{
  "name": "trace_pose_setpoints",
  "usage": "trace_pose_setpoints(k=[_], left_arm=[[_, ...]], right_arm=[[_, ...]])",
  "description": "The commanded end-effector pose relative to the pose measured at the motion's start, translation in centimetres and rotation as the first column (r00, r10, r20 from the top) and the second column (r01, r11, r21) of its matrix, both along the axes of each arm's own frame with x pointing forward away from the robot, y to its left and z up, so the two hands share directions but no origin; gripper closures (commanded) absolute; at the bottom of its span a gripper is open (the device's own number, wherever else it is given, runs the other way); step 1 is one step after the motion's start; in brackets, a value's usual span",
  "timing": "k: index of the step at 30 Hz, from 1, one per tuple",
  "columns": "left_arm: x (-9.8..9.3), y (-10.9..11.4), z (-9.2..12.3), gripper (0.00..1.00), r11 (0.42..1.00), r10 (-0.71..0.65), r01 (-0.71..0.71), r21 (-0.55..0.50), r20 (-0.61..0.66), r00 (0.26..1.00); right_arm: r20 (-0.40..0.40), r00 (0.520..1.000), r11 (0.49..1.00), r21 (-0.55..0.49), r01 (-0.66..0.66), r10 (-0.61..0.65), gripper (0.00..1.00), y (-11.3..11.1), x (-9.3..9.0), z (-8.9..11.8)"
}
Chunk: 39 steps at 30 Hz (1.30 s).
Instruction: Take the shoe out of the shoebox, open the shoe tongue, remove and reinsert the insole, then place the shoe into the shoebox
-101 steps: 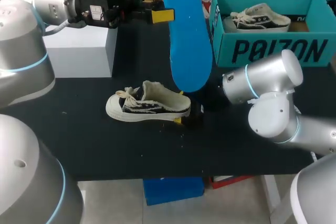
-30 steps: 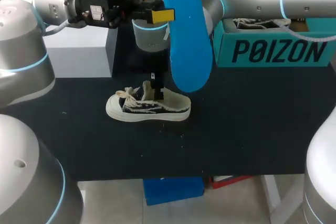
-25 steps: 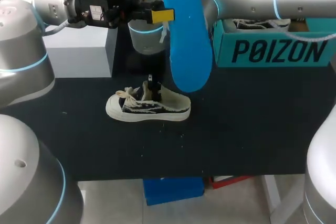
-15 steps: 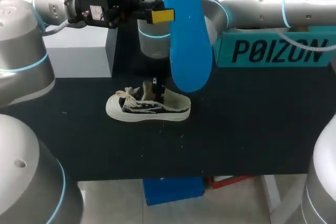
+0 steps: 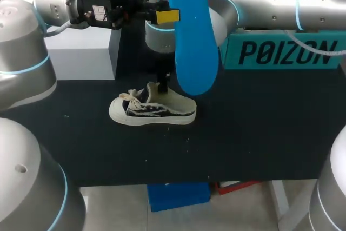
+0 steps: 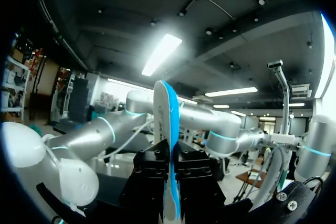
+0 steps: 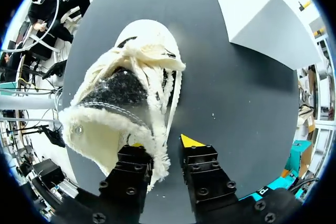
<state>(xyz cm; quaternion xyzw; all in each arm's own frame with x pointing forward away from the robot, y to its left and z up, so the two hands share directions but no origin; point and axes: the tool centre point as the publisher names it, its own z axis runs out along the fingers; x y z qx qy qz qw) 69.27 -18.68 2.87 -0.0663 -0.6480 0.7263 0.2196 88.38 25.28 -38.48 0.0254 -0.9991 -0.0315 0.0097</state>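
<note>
R gripper [image 7: 164, 143]: fingers apart, straddling rim of shoe [image 7: 123, 90] opening, one inside, one outside. Shoe sits upright on table [image 5: 248, 128], shoebox [image 5: 286, 52] further back. L gripper [image 6: 170, 182] clamped on blue insole [image 6: 167, 114], held upright above table.

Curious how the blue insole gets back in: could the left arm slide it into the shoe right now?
Probably not yet. The right gripper straddles the shoe's collar, one finger inside the opening, so it blocks the way for the insole held high in the left gripper.
</note>
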Motion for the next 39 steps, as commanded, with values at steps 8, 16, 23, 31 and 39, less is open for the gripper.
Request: trace_pose_setpoints(k=[8, 16, 23, 31, 39], left_arm=[[-0.1, -0.1, -0.1, 1.00, 1.000, 0.002, -0.002, -0.001, 0.001, 1.000], [-0.1, -0.1, -0.1, 1.00, 1.000, 0.002, -0.002, -0.001, 0.001, 1.000], [-0.1, -0.1, -0.1, 1.00, 1.000, 0.002, -0.002, -0.001, 0.001, 1.000], [-0.1, -0.1, -0.1, 1.00, 1.000, 0.002, -0.002, -0.001, 0.001, 1.000], [-0.1, -0.1, -0.1, 1.00, 1.000, 0.002, -0.002, -0.001, 0.001, 1.000]], right_arm=[[-0.046, 0.999, 1.000, 0.010, 0.002, -0.001, 1.00, 0.3, -0.3, -0.7], [-0.132, 0.977, 0.972, 0.189, -0.142, 0.168, 1.00, 1.0, -0.2, -0.5], [-0.141, 0.970, 0.965, 0.206, -0.164, 0.196, 1.00, 1.2, -0.3, -0.5], [-0.141, 0.970, 0.965, 0.206, -0.164, 0.196, 1.00, 1.2, -0.3, -0.5], [-0.141, 0.970, 0.965, 0.206, -0.164, 0.196, 1.00, 1.2, -0.3, -0.5]])
